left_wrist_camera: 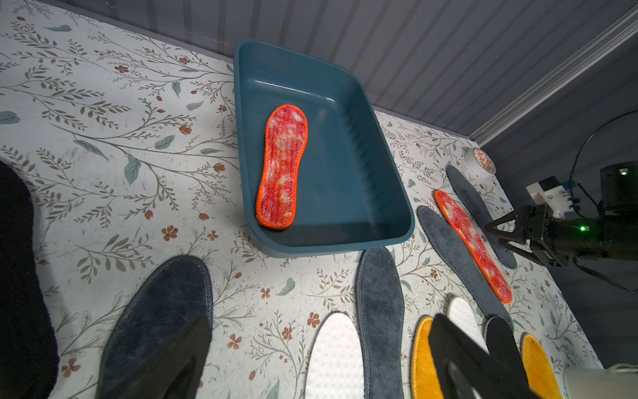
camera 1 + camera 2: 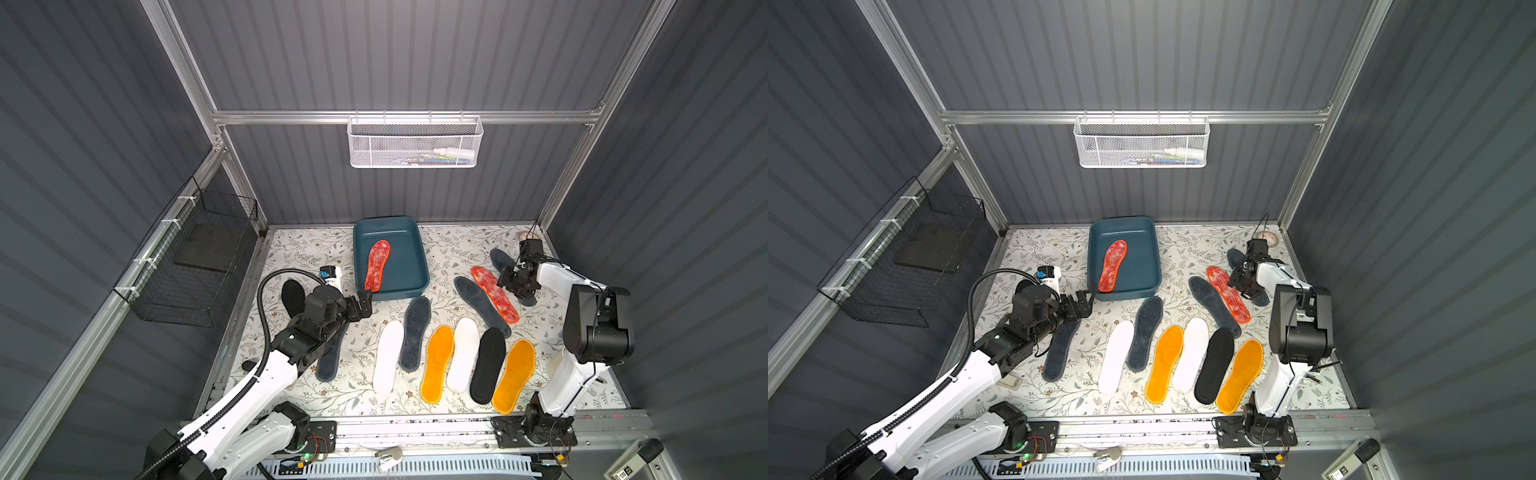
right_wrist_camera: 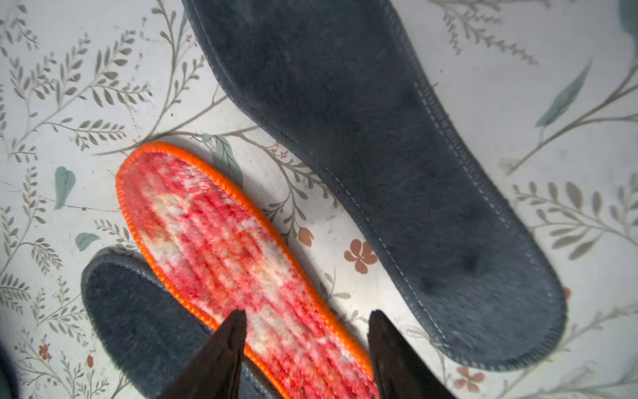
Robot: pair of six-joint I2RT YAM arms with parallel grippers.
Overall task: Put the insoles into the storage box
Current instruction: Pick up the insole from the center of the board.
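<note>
The teal storage box (image 2: 390, 222) (image 2: 1121, 222) (image 1: 345, 155) stands at the back centre with one mottled red-orange insole (image 2: 377, 266) (image 1: 283, 165) lying in it. My left gripper (image 2: 368, 301) (image 1: 321, 321) is open and empty by the box's near left corner. A second red-orange insole (image 2: 494, 299) (image 3: 224, 235) lies flat at the right, partly on a dark grey-blue insole (image 2: 482, 305). My right gripper (image 2: 503, 284) (image 3: 307, 316) hovers over it with jaws apart, straddling its width. Several more insoles (image 2: 436, 363) in white, orange-yellow, black and grey-blue lie across the front.
A white mesh basket (image 2: 415, 143) hangs on the back rail. A black wire basket (image 2: 195, 266) hangs on the left wall. A small white and blue device (image 2: 330, 274) sits on my left arm's wrist, and a tape roll (image 1: 480, 160) in the back right corner.
</note>
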